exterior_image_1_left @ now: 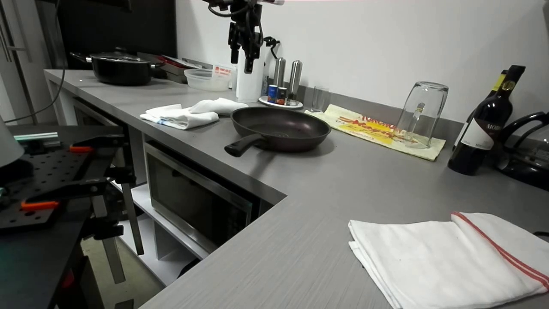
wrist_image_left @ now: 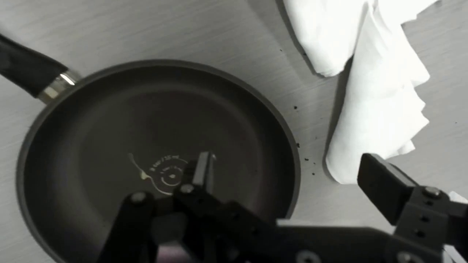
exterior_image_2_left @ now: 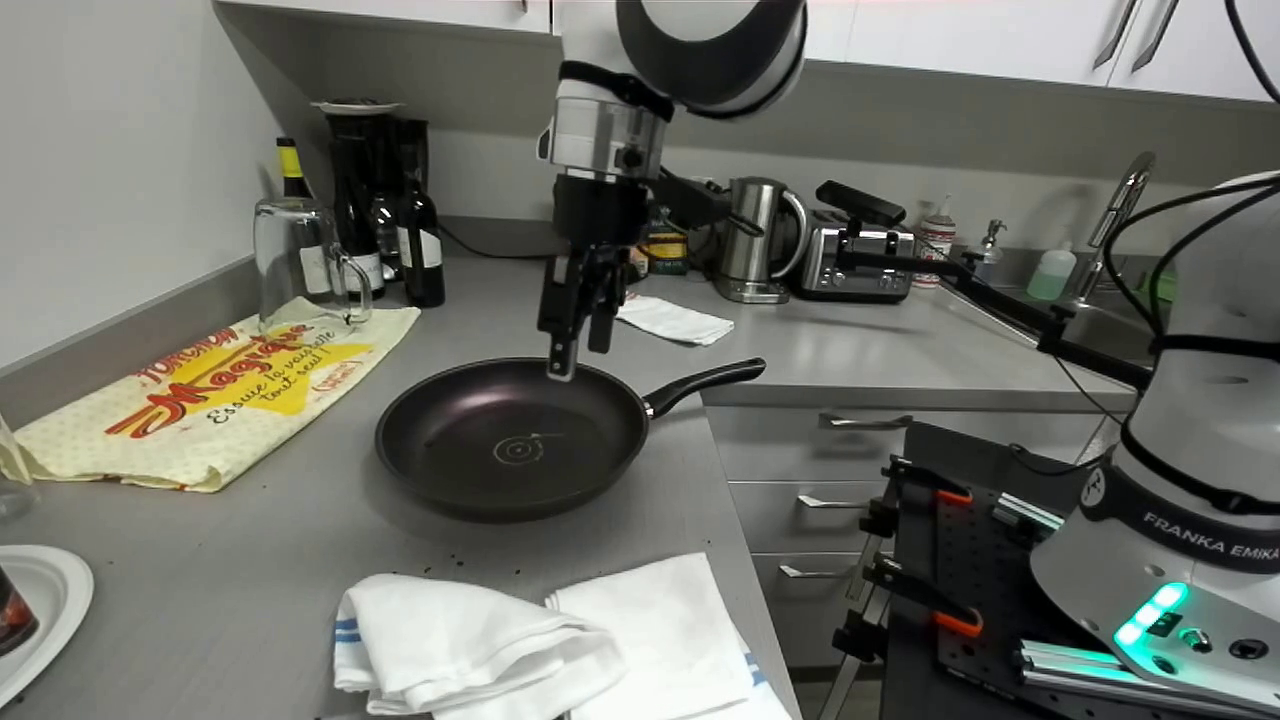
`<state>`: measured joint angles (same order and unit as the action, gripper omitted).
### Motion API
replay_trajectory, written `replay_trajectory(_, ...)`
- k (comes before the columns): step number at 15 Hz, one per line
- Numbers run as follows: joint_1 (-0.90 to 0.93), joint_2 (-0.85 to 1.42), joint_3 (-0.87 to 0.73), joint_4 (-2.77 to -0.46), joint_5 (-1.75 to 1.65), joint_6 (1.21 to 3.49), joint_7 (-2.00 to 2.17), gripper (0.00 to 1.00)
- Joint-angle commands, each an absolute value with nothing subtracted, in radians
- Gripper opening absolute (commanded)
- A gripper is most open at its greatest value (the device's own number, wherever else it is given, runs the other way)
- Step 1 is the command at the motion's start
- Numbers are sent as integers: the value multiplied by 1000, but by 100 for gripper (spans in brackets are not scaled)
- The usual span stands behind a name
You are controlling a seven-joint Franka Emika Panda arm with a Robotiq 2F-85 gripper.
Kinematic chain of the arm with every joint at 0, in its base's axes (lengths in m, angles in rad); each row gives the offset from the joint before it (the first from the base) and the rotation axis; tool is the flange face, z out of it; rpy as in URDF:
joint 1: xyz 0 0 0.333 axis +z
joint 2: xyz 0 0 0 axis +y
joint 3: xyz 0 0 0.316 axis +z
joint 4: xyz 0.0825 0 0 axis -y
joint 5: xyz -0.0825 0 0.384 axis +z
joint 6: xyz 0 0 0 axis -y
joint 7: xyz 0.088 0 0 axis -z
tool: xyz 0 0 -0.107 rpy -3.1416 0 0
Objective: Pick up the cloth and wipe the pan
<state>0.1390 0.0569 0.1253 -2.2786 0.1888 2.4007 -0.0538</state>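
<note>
A dark frying pan (exterior_image_1_left: 281,128) sits on the grey counter in both exterior views (exterior_image_2_left: 515,440). It fills the left of the wrist view (wrist_image_left: 175,120). White cloth with blue stripes (exterior_image_2_left: 470,640) lies in folds beside the pan, with a flatter folded part or second cloth (exterior_image_2_left: 660,630) next to it. The white cloth also shows in an exterior view (exterior_image_1_left: 184,116) and at the right of the wrist view (wrist_image_left: 369,106). My gripper (exterior_image_2_left: 581,358) is open and empty, pointing down above the counter near the pan. In the wrist view my gripper's fingers (wrist_image_left: 290,170) are wide apart.
Another white cloth with red stripes (exterior_image_1_left: 437,257) lies on the counter's near part. A yellow printed towel (exterior_image_1_left: 373,126) bears an upturned glass mug (exterior_image_1_left: 422,111). Wine bottles (exterior_image_1_left: 482,124), a plate with shakers (exterior_image_1_left: 281,102) and a black pot (exterior_image_1_left: 122,68) stand around. Dark crumbs lie beside the pan.
</note>
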Motion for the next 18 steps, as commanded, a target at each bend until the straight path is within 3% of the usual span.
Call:
replay_trajectory(1,142,193,155,-2168,308,2440,-65,100)
replay_trajectory(9,70,404,240,-2007,639,2434,-117,100)
replay_trajectory(18,96,466,295,-1983,814,2433,-184,100)
